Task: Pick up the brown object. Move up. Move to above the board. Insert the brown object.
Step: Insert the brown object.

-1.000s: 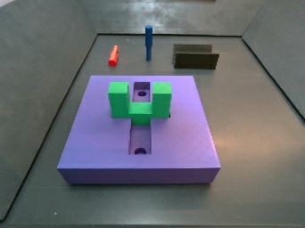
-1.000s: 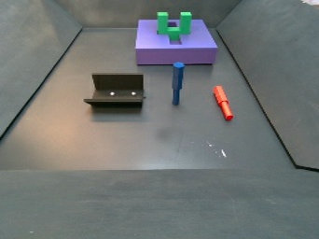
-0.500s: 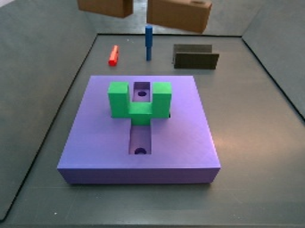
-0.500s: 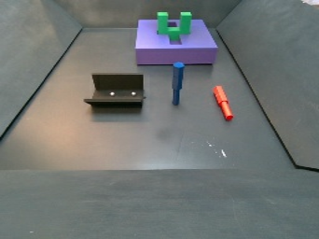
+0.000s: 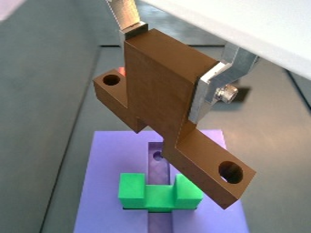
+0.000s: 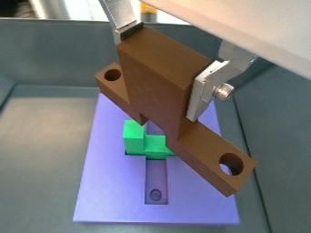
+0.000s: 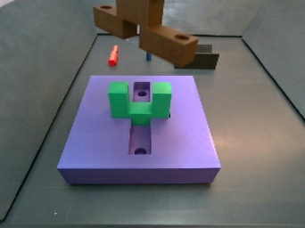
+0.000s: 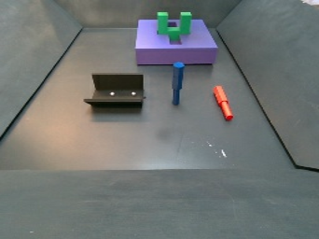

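Grey surface (image 8: 187, 140) carries the board (image 7: 179, 134), a purple-blue slab with a green U-shaped block (image 7: 137, 100) astride its central groove, and beyond the board lie a red peg (image 8: 223, 102), an upright blue peg (image 8: 177, 82) and the fixture (image 8: 117, 91). Above the board's far edge the brown object (image 7: 149, 33) hangs in the air, tilted. In both wrist views the pincer (image 5: 170, 68) is clamped on its upright middle block, one silver finger (image 6: 209, 86) pressed flat against the block's side.
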